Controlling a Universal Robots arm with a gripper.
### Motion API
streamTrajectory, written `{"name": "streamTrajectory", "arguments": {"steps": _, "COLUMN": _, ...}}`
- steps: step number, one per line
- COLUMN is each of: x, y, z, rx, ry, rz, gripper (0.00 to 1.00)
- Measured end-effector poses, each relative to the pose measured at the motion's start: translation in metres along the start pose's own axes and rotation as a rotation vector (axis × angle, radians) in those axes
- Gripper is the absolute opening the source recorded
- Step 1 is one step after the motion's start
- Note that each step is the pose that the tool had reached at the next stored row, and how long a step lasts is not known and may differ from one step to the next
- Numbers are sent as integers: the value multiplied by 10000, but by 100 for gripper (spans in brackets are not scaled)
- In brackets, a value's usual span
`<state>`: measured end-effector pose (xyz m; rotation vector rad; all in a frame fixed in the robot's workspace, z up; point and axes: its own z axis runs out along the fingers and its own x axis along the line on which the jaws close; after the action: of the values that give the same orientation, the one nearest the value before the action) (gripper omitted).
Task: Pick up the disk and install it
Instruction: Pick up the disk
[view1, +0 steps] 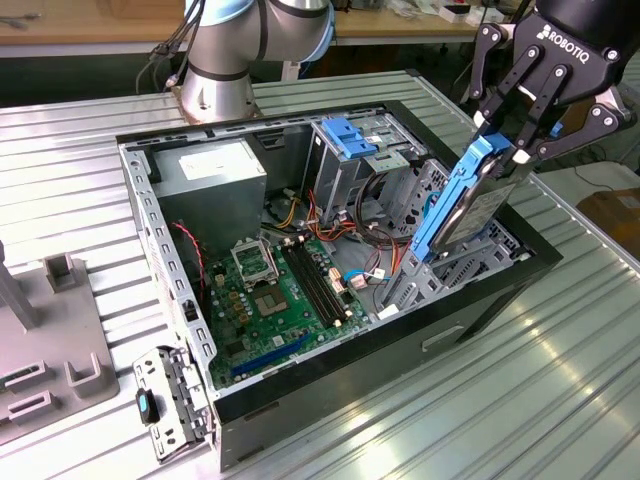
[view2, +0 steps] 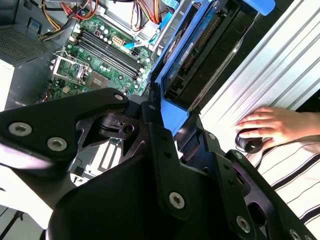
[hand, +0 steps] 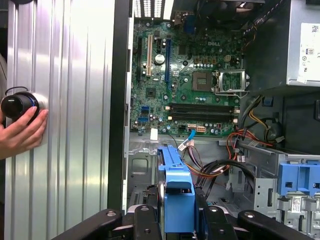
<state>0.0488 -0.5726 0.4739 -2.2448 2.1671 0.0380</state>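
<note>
The disk (view1: 470, 205), a grey hard drive in a light-blue plastic bracket, stands on edge and tilted, its lower end down among the metal drive bays at the exterior view's right side of the open computer case (view1: 470, 310). My black gripper (view1: 500, 150) is shut on the disk's upper end from above. In both wrist views the blue bracket (hand: 176, 185) sits clamped between my fingers (hand: 212, 217), and the disk's connector edge (view2: 200, 55) points toward the case interior.
Inside the case are a green motherboard (view1: 280, 290), a grey power-supply box (view1: 210, 175), a drive cage with a blue latch (view1: 355, 140) and loose cables. A person's hand (hand: 20, 132) rests on a black knob on the ribbed table beside the case. A grey fixture (view1: 50, 330) lies at the exterior view's left.
</note>
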Motion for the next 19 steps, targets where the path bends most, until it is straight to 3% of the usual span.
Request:
{"name": "streamTrajectory", "arguments": {"steps": 9, "x": 0, "y": -4, "z": 3, "rx": 0, "ry": 0, "rz": -1, "gripper": 36}}
{"name": "streamTrajectory", "arguments": {"steps": 12, "x": 2, "y": -68, "z": 11, "rx": 0, "ry": 0, "rz": -1, "gripper": 36}}
{"name": "streamTrajectory", "arguments": {"steps": 19, "x": -23, "y": -104, "z": 19, "rx": 0, "ry": 0, "rz": -1, "gripper": 36}}
